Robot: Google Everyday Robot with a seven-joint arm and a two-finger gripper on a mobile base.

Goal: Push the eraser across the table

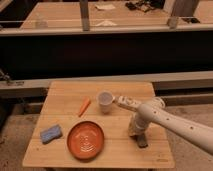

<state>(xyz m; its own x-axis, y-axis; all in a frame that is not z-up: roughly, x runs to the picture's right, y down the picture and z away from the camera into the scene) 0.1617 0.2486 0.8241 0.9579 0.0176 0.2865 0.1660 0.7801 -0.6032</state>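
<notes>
The eraser [142,141] is a small dark block lying near the front right edge of the table [65,95], a small square top of light wooden planks. My gripper [136,131] points down at the table just behind and left of the eraser, right up against it. The white arm [175,122] reaches in from the right and bends down to the gripper. The gripper's tip partly hides the eraser's far end.
An orange plate [86,140] lies at the front middle of the table. A blue ribbed pad [51,133] lies at the front left. A carrot [84,106] and a white cup [105,101] are near the centre. Long wooden benches [100,20] stand behind.
</notes>
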